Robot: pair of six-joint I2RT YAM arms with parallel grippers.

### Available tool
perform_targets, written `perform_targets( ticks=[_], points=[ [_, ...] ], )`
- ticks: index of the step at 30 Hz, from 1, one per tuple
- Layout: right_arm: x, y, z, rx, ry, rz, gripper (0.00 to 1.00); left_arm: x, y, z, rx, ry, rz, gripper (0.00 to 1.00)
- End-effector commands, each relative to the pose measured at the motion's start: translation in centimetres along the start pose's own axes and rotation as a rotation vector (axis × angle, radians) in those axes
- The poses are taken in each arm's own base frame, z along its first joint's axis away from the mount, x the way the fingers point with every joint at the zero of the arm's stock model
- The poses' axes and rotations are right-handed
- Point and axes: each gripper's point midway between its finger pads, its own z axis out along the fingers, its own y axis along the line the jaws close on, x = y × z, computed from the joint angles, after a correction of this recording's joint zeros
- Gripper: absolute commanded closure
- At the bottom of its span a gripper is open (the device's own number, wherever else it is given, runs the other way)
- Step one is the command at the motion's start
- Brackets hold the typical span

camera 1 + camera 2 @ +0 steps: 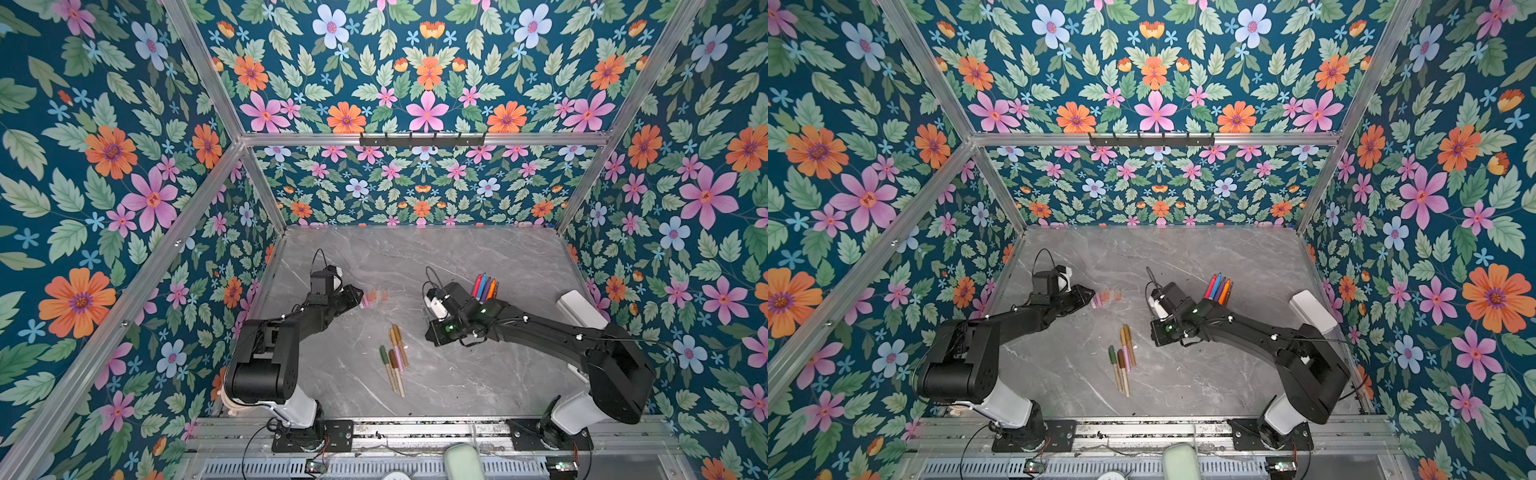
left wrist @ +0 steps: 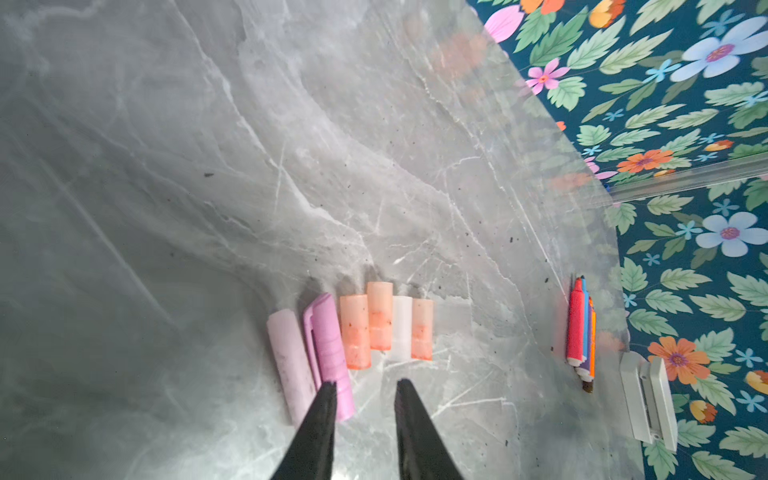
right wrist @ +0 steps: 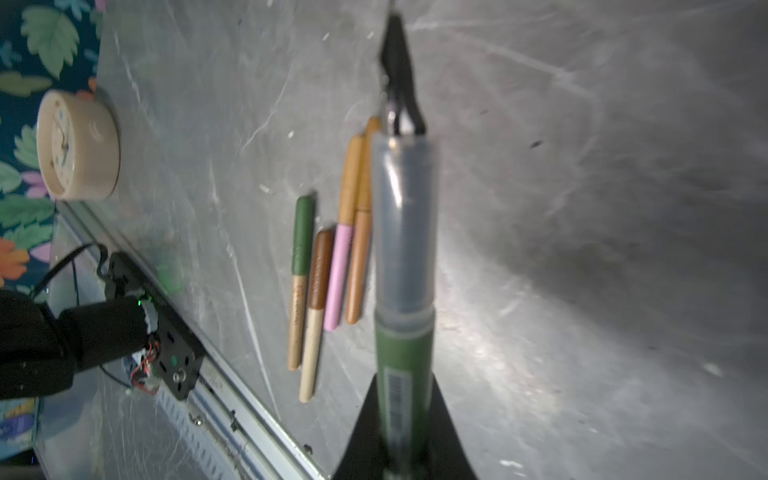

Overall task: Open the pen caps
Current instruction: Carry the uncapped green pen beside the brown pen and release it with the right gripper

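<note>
- Table (image 1: 457,257): grey marble, flower walls round it.
- White box (image 1: 582,309) at right edge; clock (image 3: 77,145) nr front rail.
- Right claw (image 3: 405,386): clamped on 1 green pen (image 3: 405,353), clear cap (image 3: 403,216) on its end.
- Left claw (image 2: 365,384): narrow gap, empty; one finger (image 2: 320,415) overlaps end of a pink cap.
- 5 pens (image 1: 485,286) bunched right of centre, well apart fr. the caps.
- 4 dull pens (image 1: 395,357) mid-table, side by side.
- Caps (image 2: 355,332): 6 counted in a row just ahead of left claw: 2 pink, 3 orange, 1 whitish.
</note>
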Motion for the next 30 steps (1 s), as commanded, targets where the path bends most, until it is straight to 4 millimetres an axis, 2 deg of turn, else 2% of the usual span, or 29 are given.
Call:
perform_targets(
  ticks=[1, 5, 8, 11, 18, 23, 30],
  points=[
    [-0.9, -4.6, -2.3, 0.078, -0.037, 0.106, 1.00, -1.0, -1.2, -1.1, 0.046, -0.070, 0.019, 0.71],
    [-2.6, -13.2, -6.0, 0.106, -0.137, 0.425, 1.00, -0.3, -1.3, -2.1, 0.074, -0.109, 0.039, 0.71],
    [-2.6, -18.7, -7.9, 0.114, -0.210, 0.619, 1.00, 0.3, -0.7, -2.2, 0.061, -0.112, 0.063, 0.71],
    [-2.4, -21.9, -8.6, 0.184, -0.229, 0.661, 1.00, 1.0, -0.3, -2.1, 0.058, -0.106, 0.077, 0.71],
    [-2.5, -24.9, -6.1, 0.274, -0.143, 0.654, 1.00, 2.3, 2.5, -1.5, -0.041, -0.091, 0.054, 0.71],
    [-2.1, -26.5, -4.7, 0.322, -0.097, 0.653, 1.00, 2.3, 1.9, -1.4, -0.007, -0.082, 0.049, 0.70],
    [-1.7, -27.2, -3.2, 0.300, -0.067, 0.655, 1.00, 2.6, 1.7, -1.1, 0.016, -0.068, 0.041, 0.70]
  ],
)
